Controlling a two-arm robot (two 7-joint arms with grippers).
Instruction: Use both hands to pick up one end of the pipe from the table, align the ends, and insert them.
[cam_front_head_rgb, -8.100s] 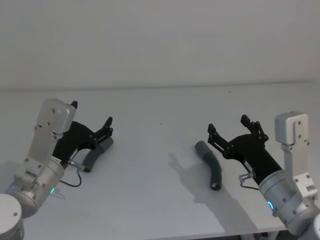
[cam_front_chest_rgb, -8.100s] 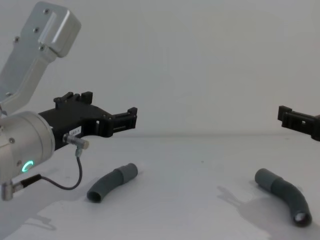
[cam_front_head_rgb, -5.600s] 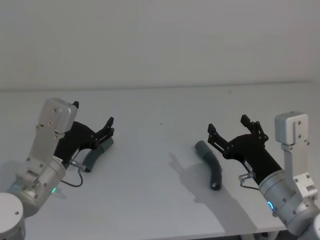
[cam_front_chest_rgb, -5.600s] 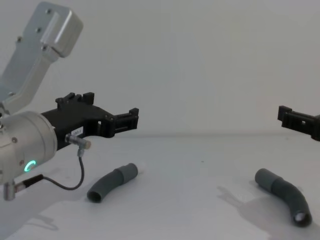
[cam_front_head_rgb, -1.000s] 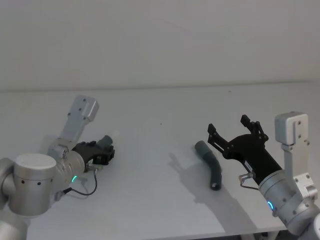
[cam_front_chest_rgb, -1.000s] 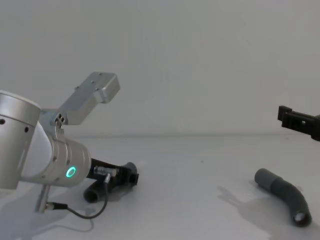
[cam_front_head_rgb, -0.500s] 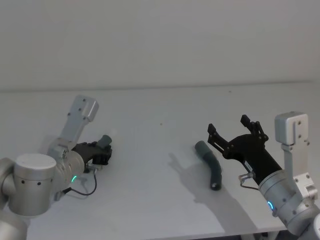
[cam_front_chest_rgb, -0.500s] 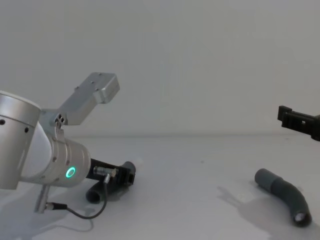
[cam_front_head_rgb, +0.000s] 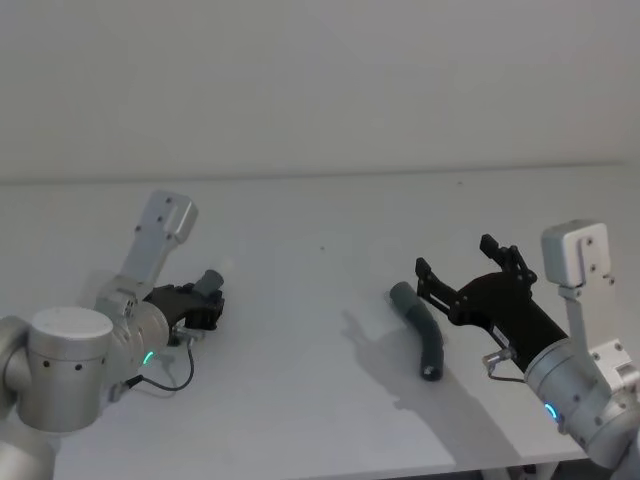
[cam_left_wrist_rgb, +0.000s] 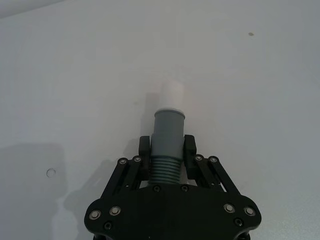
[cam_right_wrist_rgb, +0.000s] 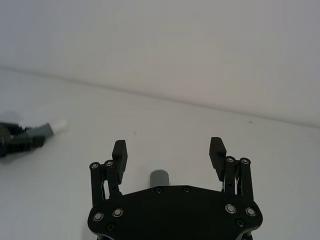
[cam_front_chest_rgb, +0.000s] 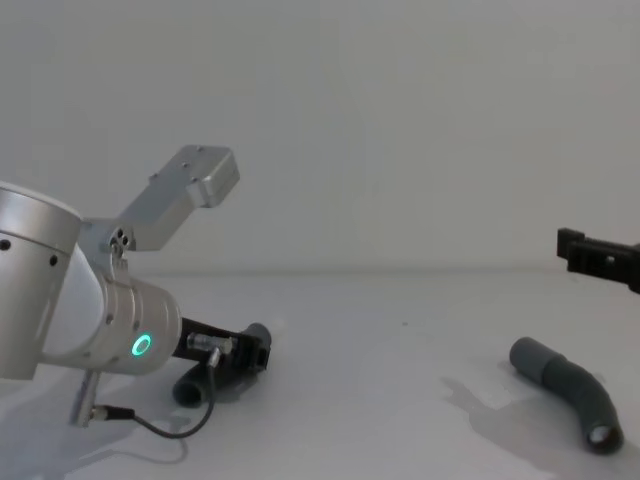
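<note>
My left gripper is shut on the ribbed middle of the left pipe piece, low over the white table. That piece's grey cuff sticks out past the fingertips. In the head view this gripper and its piece are at the left. The other pipe piece lies curved on the table at the right, its open sleeve end facing me. My right gripper hovers open just above and behind it, touching nothing; the right wrist view shows the cuff below the open gripper.
A black cable loops from my left wrist down to the table. The wide middle stretch of the table between the two pieces is bare. A plain wall stands behind the table's far edge.
My right gripper has dropped a little and shifted towards the right pipe piece. The left gripper stays shut on its piece.
</note>
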